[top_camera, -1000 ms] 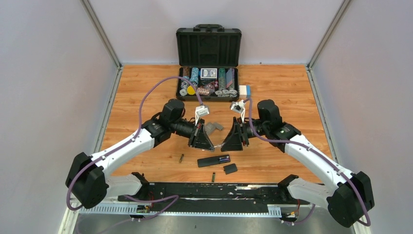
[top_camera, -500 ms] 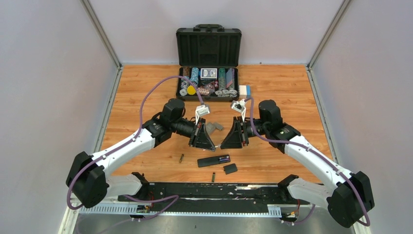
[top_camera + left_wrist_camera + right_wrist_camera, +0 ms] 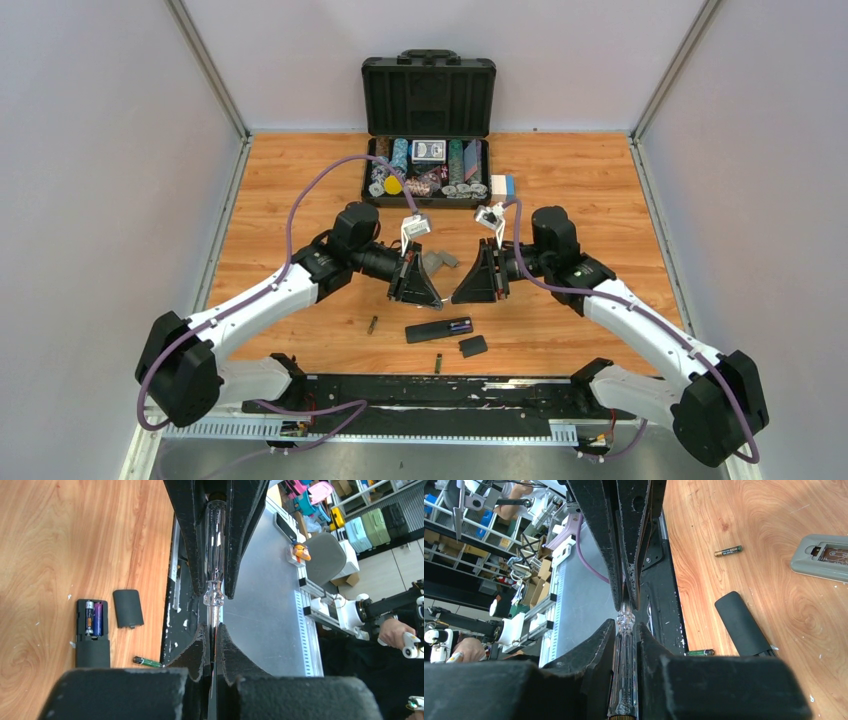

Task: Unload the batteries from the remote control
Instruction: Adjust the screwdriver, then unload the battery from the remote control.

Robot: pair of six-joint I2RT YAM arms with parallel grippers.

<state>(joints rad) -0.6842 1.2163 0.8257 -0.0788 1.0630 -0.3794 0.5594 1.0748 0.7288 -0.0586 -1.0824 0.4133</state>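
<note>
Two robot arms are meeting tip to tip above the middle of a wooden table (image 3: pixel 600 180), sharing one screwdriver (image 3: pixel 215 525). The left gripper (image 3: pixel 213 630) is clamping its fingers tight on the thin metal shaft. The right gripper (image 3: pixel 625 627) is clasping the clear plastic handle, one finger lying against each side.

Four batteries are showing. Two batteries (image 3: pixel 98 619) are sitting side by side in the open compartment of a black remote (image 3: pixel 92 652), which is lying flat on the table just in front of the grippers. One is purple, the other dark with a silvery end. One battery (image 3: pixel 372 325) is lying loose to the left of that remote. One more battery (image 3: pixel 438 362) is lying loose near the front edge of the table.

One small black battery cover (image 3: pixel 128 608) is resting just beside the open end of the black remote, apart from it. One grey remote (image 3: pixel 819 555) is lying behind the grippers. One black case (image 3: pixel 428 95) is standing open at the far side, holding poker chips.
</note>
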